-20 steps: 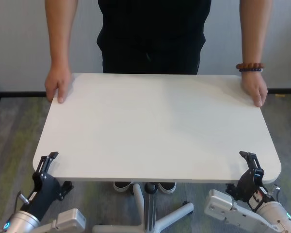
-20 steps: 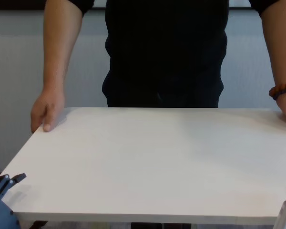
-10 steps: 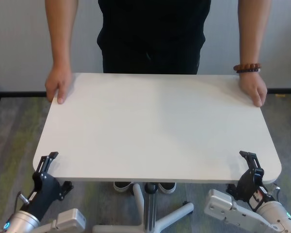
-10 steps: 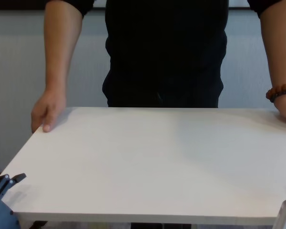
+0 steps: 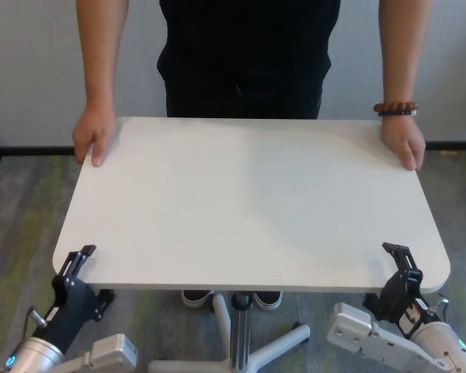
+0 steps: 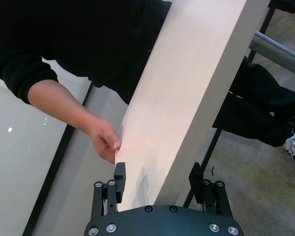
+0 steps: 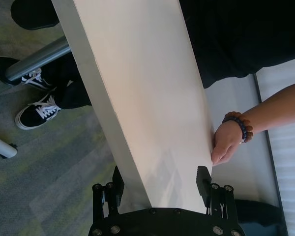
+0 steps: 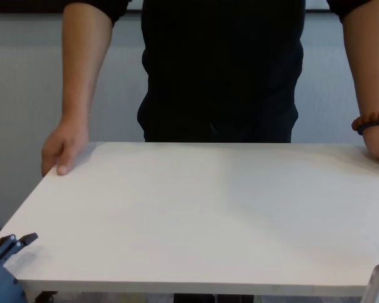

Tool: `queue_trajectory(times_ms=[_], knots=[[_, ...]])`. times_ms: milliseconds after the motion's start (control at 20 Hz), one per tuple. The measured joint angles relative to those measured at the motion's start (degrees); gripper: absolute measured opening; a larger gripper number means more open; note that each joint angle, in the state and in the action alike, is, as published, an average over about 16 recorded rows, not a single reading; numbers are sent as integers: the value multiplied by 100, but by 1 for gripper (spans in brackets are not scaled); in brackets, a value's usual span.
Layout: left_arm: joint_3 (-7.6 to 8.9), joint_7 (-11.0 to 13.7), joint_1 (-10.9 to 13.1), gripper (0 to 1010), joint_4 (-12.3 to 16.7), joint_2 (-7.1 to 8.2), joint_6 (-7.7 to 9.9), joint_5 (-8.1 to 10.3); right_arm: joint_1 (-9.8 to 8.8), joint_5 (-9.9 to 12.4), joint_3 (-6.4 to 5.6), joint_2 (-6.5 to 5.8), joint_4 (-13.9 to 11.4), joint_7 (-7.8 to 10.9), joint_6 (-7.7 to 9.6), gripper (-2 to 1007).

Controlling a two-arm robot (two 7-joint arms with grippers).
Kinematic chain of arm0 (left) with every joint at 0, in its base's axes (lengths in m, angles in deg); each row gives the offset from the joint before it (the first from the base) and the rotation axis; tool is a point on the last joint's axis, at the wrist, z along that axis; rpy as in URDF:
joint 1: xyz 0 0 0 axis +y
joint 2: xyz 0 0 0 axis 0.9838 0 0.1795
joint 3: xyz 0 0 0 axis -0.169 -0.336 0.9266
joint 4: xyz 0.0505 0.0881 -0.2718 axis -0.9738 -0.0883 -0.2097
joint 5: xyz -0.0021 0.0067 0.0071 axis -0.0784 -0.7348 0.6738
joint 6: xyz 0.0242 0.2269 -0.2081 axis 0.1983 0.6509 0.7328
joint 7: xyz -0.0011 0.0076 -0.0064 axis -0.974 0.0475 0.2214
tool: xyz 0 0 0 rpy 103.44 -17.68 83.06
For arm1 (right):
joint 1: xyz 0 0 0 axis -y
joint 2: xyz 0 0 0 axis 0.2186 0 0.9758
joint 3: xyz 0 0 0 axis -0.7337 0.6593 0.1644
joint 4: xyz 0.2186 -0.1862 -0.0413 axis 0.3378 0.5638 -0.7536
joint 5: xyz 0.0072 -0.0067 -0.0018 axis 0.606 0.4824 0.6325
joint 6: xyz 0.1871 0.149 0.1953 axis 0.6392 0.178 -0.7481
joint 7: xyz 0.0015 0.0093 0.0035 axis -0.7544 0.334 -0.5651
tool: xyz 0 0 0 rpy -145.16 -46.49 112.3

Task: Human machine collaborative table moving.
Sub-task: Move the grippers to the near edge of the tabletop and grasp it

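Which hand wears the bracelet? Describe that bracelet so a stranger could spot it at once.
Start at the large white rectangular tabletop and go to its far edge, where the person in the black short-sleeved shirt rests a hand on each far corner. Follow the bare forearm on the robot's right side down to the wrist: there sits the brown beaded bracelet. The other wrist is bare.

The white rectangular table (image 5: 248, 202) stands level on its metal pole; the human (image 5: 245, 54) in black grips both far corners.
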Motion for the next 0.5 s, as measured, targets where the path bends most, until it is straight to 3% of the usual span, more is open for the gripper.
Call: queue_trajectory(times_ms=[500], knots=[[0, 0, -1, 540, 0, 0, 0, 0, 4, -6, 5, -4, -3, 7, 9, 649]])
